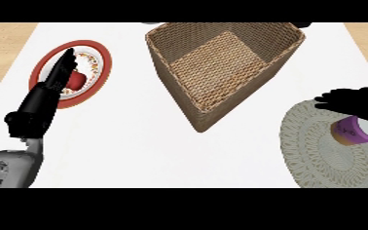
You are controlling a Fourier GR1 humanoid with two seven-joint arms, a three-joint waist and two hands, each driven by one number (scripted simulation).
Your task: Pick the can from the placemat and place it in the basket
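A grey forearm [18,168] ends in a black left hand [39,105] with slim fingers [64,63].

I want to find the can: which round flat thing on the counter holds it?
The grey placemat at right holds the purple can; the red-rimmed plate at left does not.

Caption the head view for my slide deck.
Right hand over purple can on placemat; basket waits.

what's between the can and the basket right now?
Head view: only bare white counter and placemat edge separate the can from the basket.
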